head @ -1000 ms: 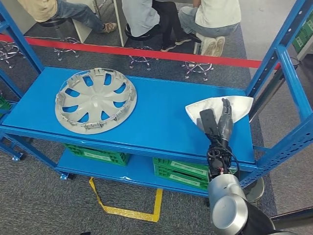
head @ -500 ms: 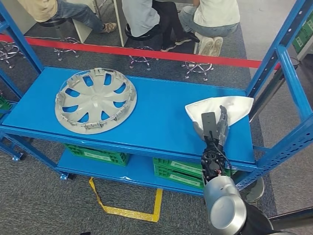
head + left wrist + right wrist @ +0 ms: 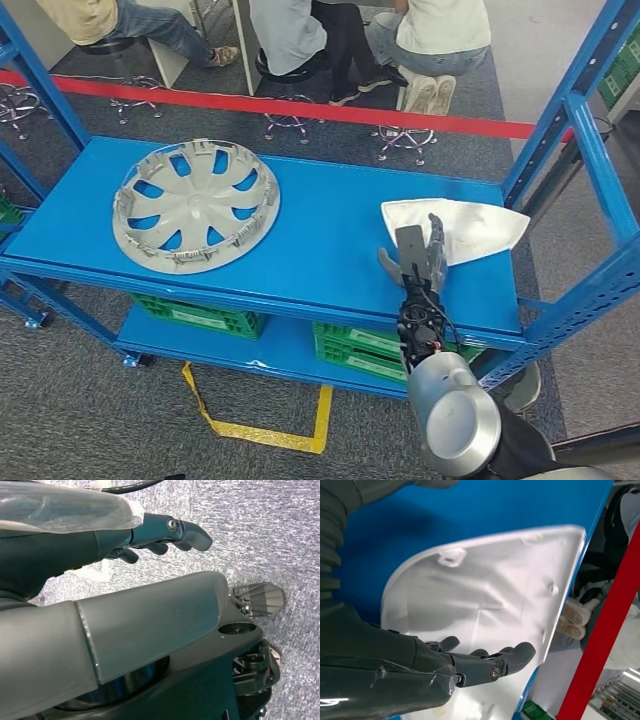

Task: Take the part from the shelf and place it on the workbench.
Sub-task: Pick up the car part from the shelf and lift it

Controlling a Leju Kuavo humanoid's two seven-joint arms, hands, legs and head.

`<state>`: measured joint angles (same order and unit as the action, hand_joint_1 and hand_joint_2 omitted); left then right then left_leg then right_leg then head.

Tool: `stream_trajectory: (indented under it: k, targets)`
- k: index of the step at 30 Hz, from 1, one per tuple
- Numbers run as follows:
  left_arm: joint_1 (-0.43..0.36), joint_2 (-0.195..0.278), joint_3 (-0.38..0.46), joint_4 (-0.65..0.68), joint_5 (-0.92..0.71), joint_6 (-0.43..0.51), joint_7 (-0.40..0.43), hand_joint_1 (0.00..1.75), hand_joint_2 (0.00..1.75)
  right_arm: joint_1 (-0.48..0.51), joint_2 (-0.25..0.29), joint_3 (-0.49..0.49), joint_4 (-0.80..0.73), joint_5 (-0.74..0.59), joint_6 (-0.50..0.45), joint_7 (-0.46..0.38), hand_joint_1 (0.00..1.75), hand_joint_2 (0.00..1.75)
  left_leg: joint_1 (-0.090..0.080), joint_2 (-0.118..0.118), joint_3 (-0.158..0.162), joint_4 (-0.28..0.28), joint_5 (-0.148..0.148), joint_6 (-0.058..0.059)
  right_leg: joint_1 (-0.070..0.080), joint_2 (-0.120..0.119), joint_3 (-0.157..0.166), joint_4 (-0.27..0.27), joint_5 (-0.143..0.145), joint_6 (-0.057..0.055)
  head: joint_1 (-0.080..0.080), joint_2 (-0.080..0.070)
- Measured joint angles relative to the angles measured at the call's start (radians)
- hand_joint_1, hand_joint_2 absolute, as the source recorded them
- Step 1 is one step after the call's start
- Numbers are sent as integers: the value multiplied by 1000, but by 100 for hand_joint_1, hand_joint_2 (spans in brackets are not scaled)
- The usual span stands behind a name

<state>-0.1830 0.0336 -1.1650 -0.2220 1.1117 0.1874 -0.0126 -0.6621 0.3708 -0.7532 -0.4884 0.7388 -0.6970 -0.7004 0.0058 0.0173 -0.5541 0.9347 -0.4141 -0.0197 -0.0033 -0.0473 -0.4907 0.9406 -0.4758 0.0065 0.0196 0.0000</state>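
The white part lies flat on the right end of the blue shelf, and its pointed tip sticks out past the shelf's right edge. The right hand reaches up from below and sits at the near side of the part. In the right wrist view the dark fingers lie stretched out over the white part, close to its surface – it cannot be told if they touch it or if the hand holds it. The thick grey thumb sits apart from the fingers, over the blue shelf. The part shows its inner side, with small clips and bumps on it.

On the left side of the same shelf lies a big silver wheel cover, well apart from the white part. Green crates stand on the lower shelf. A yellow line is marked on the grey floor in front.

Behind the shelf runs a red tape line, and people sit on stools beyond it.

The left hand hangs over the grey carpet – its fingers are apart and it holds nothing
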Motion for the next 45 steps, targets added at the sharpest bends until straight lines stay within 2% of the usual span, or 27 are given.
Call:
stream_trajectory:
  k: [28,31,34,36,38,45]
  targets:
    - [-9,-5,0,0,-8,-8,5,0,0,-50,0,42,72,59,0,12,0,175,0,0,0,0,0,0,0,0,0,0,0,0,0,0]
    - [-10,-7,-1,0,-10,-11,5,0,0,-54,0,77,77,157,3,116,0,175,0,0,0,0,0,0,0,0,0,0,0,0,0,0]
    - [-10,-7,-1,0,-10,-18,2,0,0,-66,-2,156,90,304,37,310,0,175,0,1,0,0,0,0,0,0,0,0,0,0,0,0]
    - [-10,-7,-1,0,-10,-21,0,0,0,-70,-7,219,90,350,73,422,0,175,0,0,0,0,0,0,0,0,0,0,0,0,0,0]
    - [-9,-7,-1,0,-10,-23,-1,0,0,-71,-18,295,82,334,98,490,0,175,0,0,0,0,0,0,0,0,0,0,0,0,0,0]
    - [-10,-5,-1,0,-10,-32,-2,0,0,-58,-65,541,23,196,131,596,0,175,0,1,0,0,0,0,0,1,-1,0,0,0,0,0]
